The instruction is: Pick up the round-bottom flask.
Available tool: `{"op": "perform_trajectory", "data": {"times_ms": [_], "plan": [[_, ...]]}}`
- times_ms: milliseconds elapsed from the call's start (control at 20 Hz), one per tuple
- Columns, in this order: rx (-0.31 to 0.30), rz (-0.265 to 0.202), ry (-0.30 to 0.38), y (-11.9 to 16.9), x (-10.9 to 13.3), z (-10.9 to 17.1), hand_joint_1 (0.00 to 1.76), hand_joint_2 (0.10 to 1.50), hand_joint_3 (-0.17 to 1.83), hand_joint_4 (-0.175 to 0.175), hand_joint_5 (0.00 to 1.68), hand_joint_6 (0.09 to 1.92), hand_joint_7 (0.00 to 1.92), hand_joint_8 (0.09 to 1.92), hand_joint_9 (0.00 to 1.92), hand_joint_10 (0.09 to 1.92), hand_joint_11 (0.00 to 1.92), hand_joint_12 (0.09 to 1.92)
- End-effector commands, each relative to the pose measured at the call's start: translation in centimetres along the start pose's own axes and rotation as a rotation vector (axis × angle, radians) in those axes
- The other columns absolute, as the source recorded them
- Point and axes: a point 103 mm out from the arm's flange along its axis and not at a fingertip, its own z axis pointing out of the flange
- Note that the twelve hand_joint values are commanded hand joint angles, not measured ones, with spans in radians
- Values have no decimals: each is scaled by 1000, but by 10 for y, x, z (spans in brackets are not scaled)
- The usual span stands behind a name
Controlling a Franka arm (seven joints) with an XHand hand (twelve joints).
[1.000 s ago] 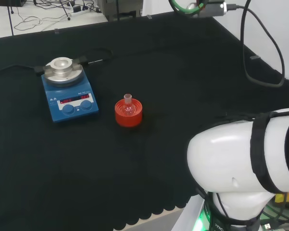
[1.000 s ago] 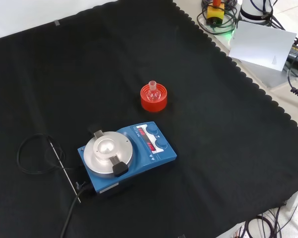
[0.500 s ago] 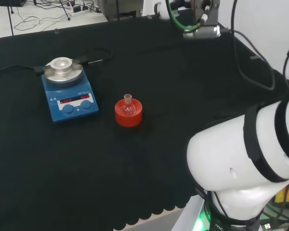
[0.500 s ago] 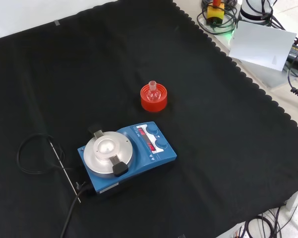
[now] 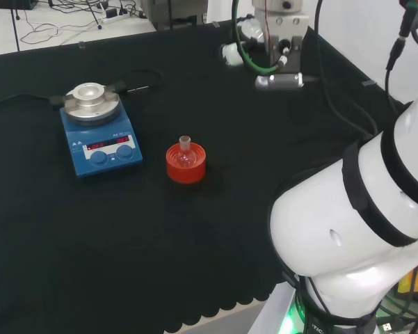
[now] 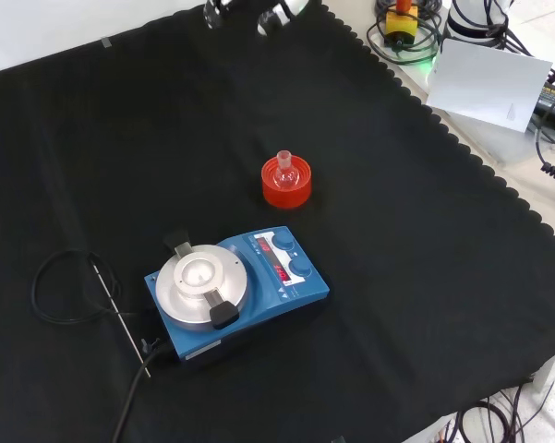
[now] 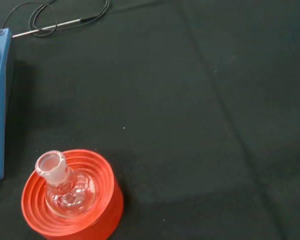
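Sitting upright in red ribbed stand (image 5: 186, 165) just beside blue hotplate (image 5: 100, 141): round-bottom flask (image 5: 186, 154), untouched. Hand state: open, empty.

The round-bottom flask (image 5: 186, 154) (image 6: 284, 168) (image 7: 61, 187) is small, of clear glass, with a short open neck. It sits upright, bulb down, in the centre of a red ribbed ring stand (image 5: 186, 164) (image 6: 286, 183) (image 7: 72, 210) on the black cloth (image 5: 250, 125), near mid-bench.

Bare black cloth (image 5: 264, 139) rings the flask (image 5: 186, 154); only the blue stirrer (image 5: 99, 139) stands near.
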Motion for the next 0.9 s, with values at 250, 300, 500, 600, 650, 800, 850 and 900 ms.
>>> {"op": "perform_trajectory", "data": {"times_ms": [250,300,500,600,650,800,850,900], "plan": [[28,-78,28,6,17,65,626,943,254,-28,396,132,94,587,283,692,74,1396],[32,-78,34,7,19,70,670,902,290,-30,417,120,102,590,299,686,82,1397],[57,-94,44,12,31,88,787,756,474,-38,494,96,126,600,338,679,106,1393],[55,-97,51,14,37,95,809,722,520,-40,517,99,136,605,350,680,113,1390],[54,-102,50,15,39,98,816,713,530,-41,528,102,139,606,354,680,114,1390],[57,-115,55,16,46,109,839,684,562,-43,569,124,150,611,365,680,117,1390],[61,-118,57,17,48,112,845,675,578,-43,577,132,155,613,370,678,118,1390],[63,-122,57,18,50,116,849,668,588,-44,582,136,158,614,373,678,118,1390]]}}
